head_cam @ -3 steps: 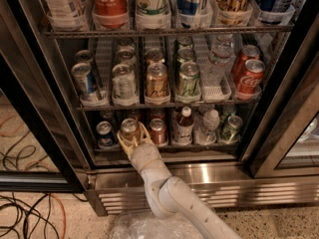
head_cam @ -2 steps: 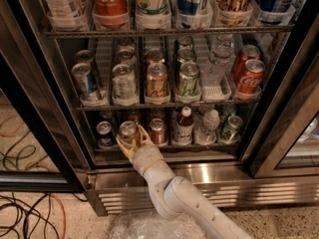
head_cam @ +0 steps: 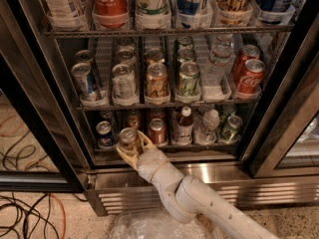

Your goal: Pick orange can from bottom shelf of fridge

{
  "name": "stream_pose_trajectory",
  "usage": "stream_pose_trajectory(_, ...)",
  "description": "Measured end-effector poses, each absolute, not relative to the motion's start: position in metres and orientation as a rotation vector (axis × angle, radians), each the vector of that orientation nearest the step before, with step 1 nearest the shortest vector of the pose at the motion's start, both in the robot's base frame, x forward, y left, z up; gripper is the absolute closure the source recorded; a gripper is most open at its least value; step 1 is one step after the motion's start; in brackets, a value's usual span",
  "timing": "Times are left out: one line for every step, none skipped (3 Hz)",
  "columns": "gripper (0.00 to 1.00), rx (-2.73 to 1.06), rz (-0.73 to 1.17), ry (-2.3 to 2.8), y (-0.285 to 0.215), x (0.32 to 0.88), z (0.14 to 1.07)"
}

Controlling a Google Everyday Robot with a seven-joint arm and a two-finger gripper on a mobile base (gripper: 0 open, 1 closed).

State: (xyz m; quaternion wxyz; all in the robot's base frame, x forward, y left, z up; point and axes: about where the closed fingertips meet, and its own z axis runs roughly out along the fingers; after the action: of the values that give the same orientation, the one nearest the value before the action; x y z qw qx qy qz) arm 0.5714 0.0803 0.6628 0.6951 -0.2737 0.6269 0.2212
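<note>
Your end effector [head_cam: 132, 143] is at the front left of the bottom shelf [head_cam: 209, 145] of the fridge [head_cam: 31, 108], reaching in from below and to the right on the pale arm [head_cam: 199, 203]. Its two fingers [head_cam: 146, 141] are drawn in around the orange can [head_cam: 128, 136] — one on the can's lower left, one on its right — and the can sits upright between them with its silver top facing you. From what you can see the grip is closed on the can; the fingers hide where the can's base meets the rack.

Just left of the held can stands a blue can [head_cam: 104, 134], and just right of it a redder can [head_cam: 157, 131]. Further right along the same surface you have a white-capped bottle [head_cam: 185, 125], a clear bottle [head_cam: 210, 126] and a green can [head_cam: 232, 127].

The rack above carries rows of cans, with Coca-Cola cans [head_cam: 249, 76] at its right end. Below the shelf runs the stainless steel base [head_cam: 234, 175] — the arm crosses in front of it. Cables [head_cam: 25, 210] lie on the floor at the left.
</note>
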Motion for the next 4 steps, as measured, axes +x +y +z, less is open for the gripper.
stream_pose_trajectory(1.0,-0.646,0.564,1.418,0.074,0.555,0.67)
stream_pose_trajectory(1.0,-0.684,0.616,1.435,0.065,0.538,0.68)
stream_pose_trajectory(1.0,-0.716,0.648,1.442,0.057,0.518,0.692)
stream_pose_trajectory(1.0,-0.742,0.667,1.43,0.052,0.499,0.705)
